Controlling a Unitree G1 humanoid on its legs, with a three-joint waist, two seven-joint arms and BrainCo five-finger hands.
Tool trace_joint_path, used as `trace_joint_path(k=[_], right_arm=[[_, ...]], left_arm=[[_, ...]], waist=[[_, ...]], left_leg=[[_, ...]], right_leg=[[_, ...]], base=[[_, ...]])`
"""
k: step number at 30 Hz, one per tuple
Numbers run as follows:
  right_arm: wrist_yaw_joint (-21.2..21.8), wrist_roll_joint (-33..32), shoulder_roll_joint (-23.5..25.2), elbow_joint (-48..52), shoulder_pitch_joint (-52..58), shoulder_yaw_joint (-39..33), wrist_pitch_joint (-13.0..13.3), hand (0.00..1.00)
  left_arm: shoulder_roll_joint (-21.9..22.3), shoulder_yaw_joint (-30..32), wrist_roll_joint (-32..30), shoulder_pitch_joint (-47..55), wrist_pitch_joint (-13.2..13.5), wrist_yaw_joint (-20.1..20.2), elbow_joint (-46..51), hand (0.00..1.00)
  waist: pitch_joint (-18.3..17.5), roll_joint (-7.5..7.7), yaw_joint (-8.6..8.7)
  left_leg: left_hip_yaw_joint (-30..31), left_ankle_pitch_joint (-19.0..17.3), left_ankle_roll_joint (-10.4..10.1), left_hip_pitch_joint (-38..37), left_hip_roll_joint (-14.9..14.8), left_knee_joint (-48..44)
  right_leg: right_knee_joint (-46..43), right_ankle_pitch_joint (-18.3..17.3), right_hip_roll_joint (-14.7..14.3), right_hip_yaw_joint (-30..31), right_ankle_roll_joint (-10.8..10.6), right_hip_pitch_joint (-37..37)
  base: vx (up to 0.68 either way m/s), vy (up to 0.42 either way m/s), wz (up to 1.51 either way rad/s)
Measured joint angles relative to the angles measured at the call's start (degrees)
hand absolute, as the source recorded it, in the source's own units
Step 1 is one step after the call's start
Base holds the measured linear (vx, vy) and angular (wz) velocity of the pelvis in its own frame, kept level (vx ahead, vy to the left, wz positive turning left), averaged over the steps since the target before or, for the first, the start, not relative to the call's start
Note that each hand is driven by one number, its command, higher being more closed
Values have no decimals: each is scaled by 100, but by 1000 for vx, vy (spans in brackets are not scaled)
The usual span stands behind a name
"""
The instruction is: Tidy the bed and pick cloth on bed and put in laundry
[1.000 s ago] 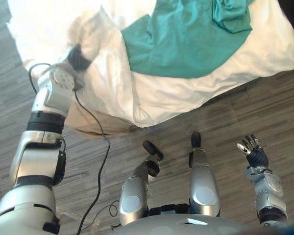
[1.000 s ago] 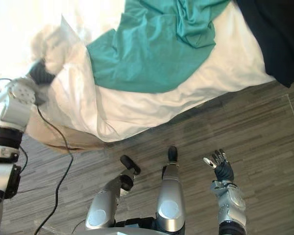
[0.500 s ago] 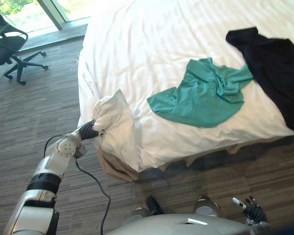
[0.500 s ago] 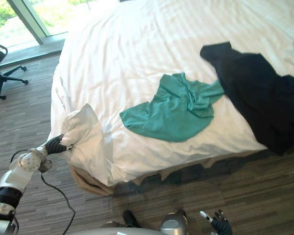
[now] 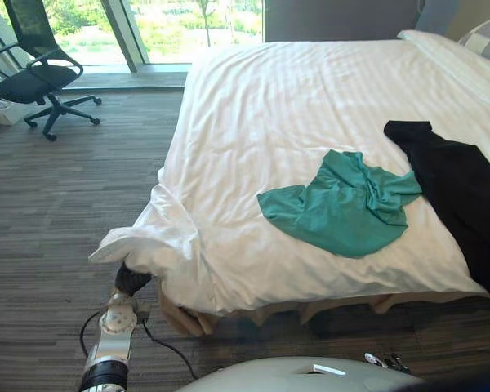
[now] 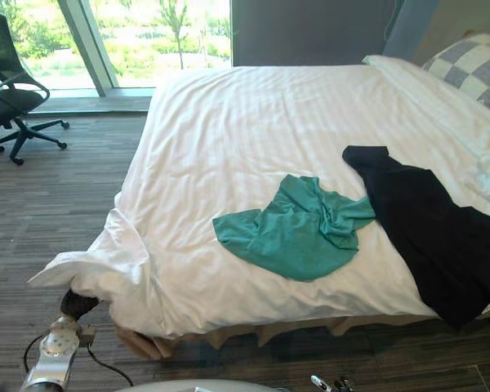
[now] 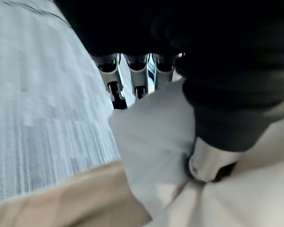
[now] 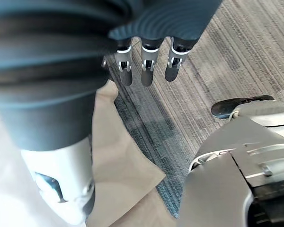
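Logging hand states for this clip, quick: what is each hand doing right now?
Left hand: opening, letting go of the corner of the white sheet.
Right hand: open, fingers relaxed, holding nothing, over the floor.

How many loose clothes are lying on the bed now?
2. A teal cloth near the middle; a black cloth beside it, on the robot's right. Others could be hidden.
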State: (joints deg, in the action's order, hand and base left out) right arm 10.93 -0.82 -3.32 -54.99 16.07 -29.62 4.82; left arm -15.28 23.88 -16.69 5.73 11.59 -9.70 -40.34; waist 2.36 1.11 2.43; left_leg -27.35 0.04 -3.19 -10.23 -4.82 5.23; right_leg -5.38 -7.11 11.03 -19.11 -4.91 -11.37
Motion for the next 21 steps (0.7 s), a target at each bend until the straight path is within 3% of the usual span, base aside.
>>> trace_joint_path(k=[1,3,7,9,11,14,16,19,21], right_arm=[[10,0,2,-2,3,-13,-11,0],[47,-1,8,-6,4,-148,-13,0],[179,-145,3,-66,15,-473,-59,0],[249,-487,-9,-103,-44,-745,-164,0],[279,-757,-12,-111,-153,-894,-290,0],[291,-1052,7,-111,-407,-1034,-488,0],[212,-1202,76,-106,-493,-1049,-607,0],[-35,-1371,250,-110,-490,-1055,-727,0],[-219,-1485,331,-114,-495,-1040,-774,0]], left_arm=[[43,99,53,-1,-10,-85,-38,0],[161,829,328,32,-274,-451,-458,0],[273,1989,975,473,-530,-552,-886,0],[409,2451,1277,658,-740,-196,-1120,0],[547,2669,1133,846,-1031,202,-1284,0],[982,2712,114,1226,-1515,1053,-1635,0],[1377,2431,-267,1329,-1707,1397,-1800,0],[1743,2037,102,1234,-1713,1477,-1929,0],[1773,1934,528,1191,-1461,1531,-1923,0]], waist=[[0,-2,0],[5,-30,-17],[19,-76,-93],[45,-133,-281],[52,-180,-365],[51,-209,-383],[56,-171,-421],[75,-147,-487],[67,-142,-486]], left_leg=[[7,0,0,0,2,0],[57,0,0,-36,0,5],[299,1,-1,-69,-19,30],[383,-2,-7,-66,-8,35],[456,-10,-19,-52,-1,54],[454,-8,-30,-50,57,76],[411,-11,-31,-34,174,81],[395,31,-77,-41,212,85],[385,64,-94,-66,172,85]], right_leg=[[0,1,0,-32,-1,-4],[-9,0,0,-78,-2,-43],[-18,-2,0,-313,-6,-164],[-37,-2,9,-377,-6,-209],[-44,-2,12,-392,-5,-233],[37,-16,29,-389,-8,-242],[137,-146,129,-388,-92,-241],[141,-304,180,-391,-146,-241],[133,-367,166,-392,-107,-250]], base=[[13,-65,4],[6,-74,2],[-2,-60,29],[-14,-33,25],[-41,-24,19],[-81,-27,-6],[-89,-20,-21],[-103,-37,-6],[-65,-21,-4]])
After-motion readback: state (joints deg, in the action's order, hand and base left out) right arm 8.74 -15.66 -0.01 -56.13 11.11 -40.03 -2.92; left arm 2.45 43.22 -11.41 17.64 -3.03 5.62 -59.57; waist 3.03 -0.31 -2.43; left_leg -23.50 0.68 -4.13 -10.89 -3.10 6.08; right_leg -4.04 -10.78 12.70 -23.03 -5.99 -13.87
